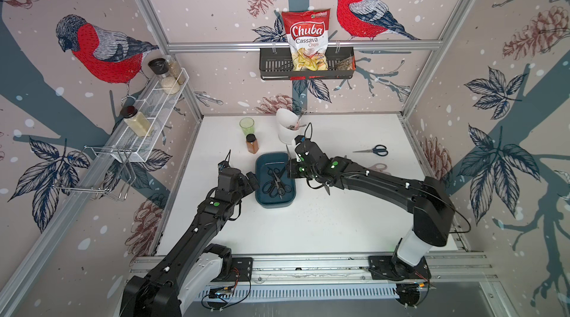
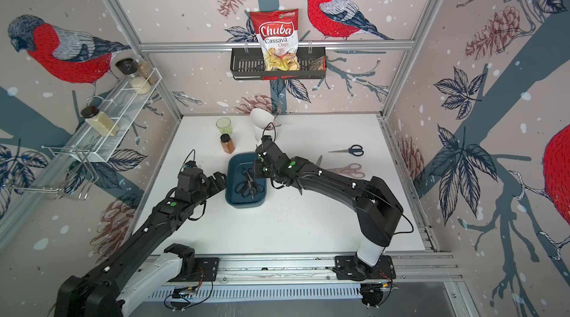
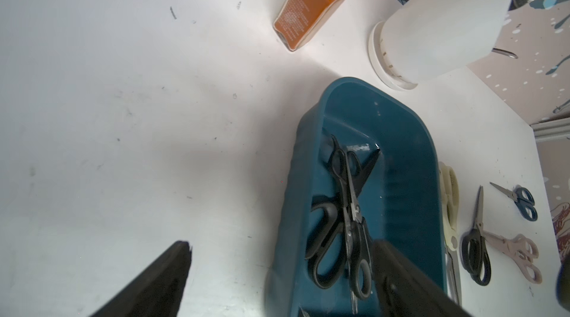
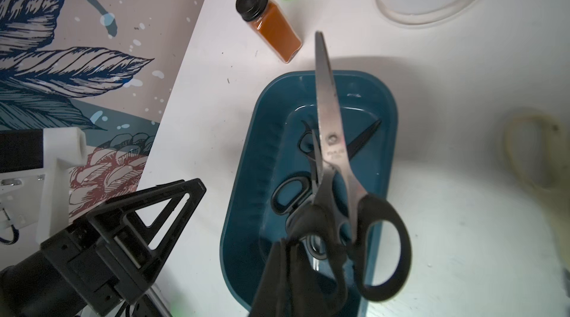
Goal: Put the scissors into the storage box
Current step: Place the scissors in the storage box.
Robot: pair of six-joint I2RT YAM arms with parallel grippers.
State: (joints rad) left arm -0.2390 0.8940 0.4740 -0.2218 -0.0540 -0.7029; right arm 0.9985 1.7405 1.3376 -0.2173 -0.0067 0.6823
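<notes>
Scissors (image 3: 339, 232): some in the box (image 3: 401, 133) under the right claw (image 4: 290, 269), clamped on a black pair (image 4: 331, 133); left claw (image 3: 282, 243) apart; four remain outside.

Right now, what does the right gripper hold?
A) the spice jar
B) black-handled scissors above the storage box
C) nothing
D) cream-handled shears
B: the right wrist view shows the right gripper shut on the handle of black-handled scissors, blades over the storage box.
</notes>
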